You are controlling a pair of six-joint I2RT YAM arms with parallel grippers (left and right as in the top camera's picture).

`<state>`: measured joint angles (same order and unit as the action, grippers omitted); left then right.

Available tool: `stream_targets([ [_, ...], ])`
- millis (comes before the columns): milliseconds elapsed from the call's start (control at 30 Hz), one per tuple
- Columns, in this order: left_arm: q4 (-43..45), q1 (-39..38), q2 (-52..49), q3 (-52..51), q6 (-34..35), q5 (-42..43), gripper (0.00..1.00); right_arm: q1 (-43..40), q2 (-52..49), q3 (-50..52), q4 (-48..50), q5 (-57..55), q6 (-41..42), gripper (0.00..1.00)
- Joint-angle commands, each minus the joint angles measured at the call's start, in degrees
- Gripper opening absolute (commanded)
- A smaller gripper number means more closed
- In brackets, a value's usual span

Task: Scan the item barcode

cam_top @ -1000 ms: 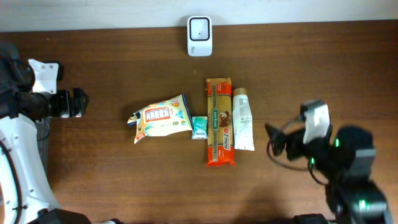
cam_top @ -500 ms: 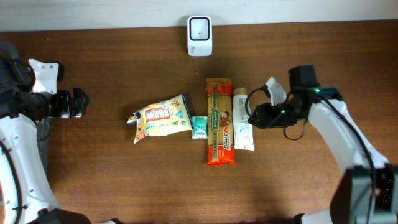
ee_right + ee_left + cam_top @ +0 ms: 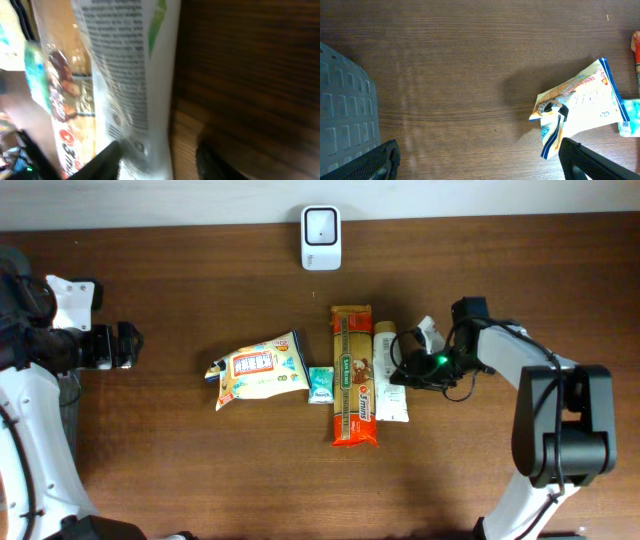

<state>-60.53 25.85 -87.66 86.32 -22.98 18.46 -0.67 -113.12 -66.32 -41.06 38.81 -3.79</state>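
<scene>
From overhead, you see the scanner (image 3: 320, 237) at 12 o'clock on the tabletop (image 3: 200, 470) and a row of goods at the centre: a snack bag (image 3: 258, 368), a small teal packet (image 3: 320, 384), a long pasta packet (image 3: 353, 375) and, at the row's 3 o'clock end, a white tube (image 3: 390, 370). Your right gripper (image 3: 402, 370) sits on the tube's 3 o'clock edge. Your left gripper (image 3: 122, 345) hangs at 9 o'clock, well apart from the goods. In the left wrist view, your left gripper (image 3: 480, 145) has its fingers (image 3: 380, 160) spread wide with nothing between them but bare wood. The snack bag (image 3: 580, 107) lies at 3 o'clock and a grey gridded panel (image 3: 345, 120) at 9 o'clock. The right wrist view is blurred: the tube (image 3: 135, 75) runs up the middle beside the pasta packet (image 3: 65, 100), and your right gripper (image 3: 160, 155) has one dark finger (image 3: 107, 157) over the tube and the other out on the wood. You cannot tell whether it pinches the tube.
</scene>
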Motion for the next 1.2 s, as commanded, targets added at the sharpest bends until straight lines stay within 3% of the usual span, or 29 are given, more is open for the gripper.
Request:
stream_targets([
  [0,0.1,0.1,0.0,-0.2,-0.7,0.2,0.99,0.3,-3.1,-0.4,1.3,1.7,-0.5,0.22],
  [33,0.1,0.1,0.0,-0.2,-0.7,0.2,0.99,0.3,-3.2,-0.4,1.4,1.7,-0.4,0.04],
  [200,0.1,0.1,0.0,-0.2,-0.7,0.2,0.99,-0.6,-1.0,-1.4,-0.8,1.3,1.2,0.04],
  [267,0.1,0.1,0.0,-0.2,-0.7,0.2,0.99,-0.2,3.2,-3.7,-4.9,-4.2,1.3,0.04],
  [300,0.1,0.1,0.0,-0.2,-0.7,0.2,0.99,0.6,5.5,-4.7,-6.8,-8.7,2.2,0.04],
  [367,0.1,0.1,0.0,-0.2,-0.7,0.2,0.99,5.9,10.8,-6.6,-10.8,-28.5,8.0,0.04],
  [500,0.1,0.1,0.0,-0.2,-0.7,0.2,0.99,20.6,10.3,-6.7,-15.8,-59.5,19.2,0.04],
  [533,0.1,0.1,0.0,-0.2,-0.7,0.2,0.99,24.9,9.1,-6.7,-16.2,-63.3,19.5,0.05],
  [567,0.1,0.1,0.0,-0.2,-0.7,0.2,0.99,26.6,8.5,-6.7,-16.0,-63.7,19.5,0.14],
  [600,0.1,0.1,0.0,-0.2,-0.7,0.2,0.99,28.1,7.6,-6.7,-15.6,-63.5,19.6,0.28],
  [633,0.1,0.1,0.0,-0.2,-0.7,0.2,0.99,28.8,6.8,-6.7,-15.0,-62.1,19.5,0.54],
  [667,0.1,0.1,0.0,-0.2,-0.7,0.2,0.99,28.7,6.8,-6.7,-14.4,-59.1,19.5,0.72],
  [833,0.1,0.1,0.0,-0.2,-0.7,0.2,0.99,20.6,7.0,-8.5,-15.2,-43.6,14.3,0.85],
  [1000,0.1,0.1,0.0,-0.2,-0.7,0.2,0.99,5.1,9.9,-13.0,-17.9,-28.3,7.3,0.92],
  [1167,0.0,0.1,0.0,-0.2,-0.7,0.2,0.99,-9.0,6.6,-7.0,-15.6,-11.2,-0.5,0.93],
])
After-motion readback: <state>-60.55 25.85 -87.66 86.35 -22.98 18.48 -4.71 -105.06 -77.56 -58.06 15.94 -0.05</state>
